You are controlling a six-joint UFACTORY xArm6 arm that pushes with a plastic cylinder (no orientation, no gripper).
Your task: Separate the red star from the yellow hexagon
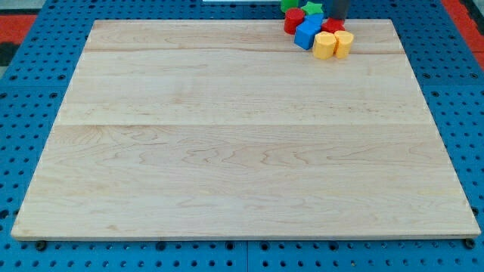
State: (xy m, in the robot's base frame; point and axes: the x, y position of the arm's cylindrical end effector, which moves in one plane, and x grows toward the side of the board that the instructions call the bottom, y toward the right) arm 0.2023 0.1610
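Note:
A tight cluster of blocks sits at the board's top right edge. The red star [333, 26] is mostly hidden behind the blue cube [308, 32] and two yellow blocks. The yellow blocks, one on the left [324, 45] and one on the right [344, 41], touch each other and lie just below the red star. The left one of them is the hexagon. My tip [338, 19] comes down from the view's top and stands right at the red star's upper side, to the right of a green star [312, 9].
A red cylinder [293, 20] lies left of the blue cube, and another green block [287, 4] is cut off at the view's top. The wooden board [227, 151] rests on a blue pegboard [30, 91]. The cluster is close to the board's top edge.

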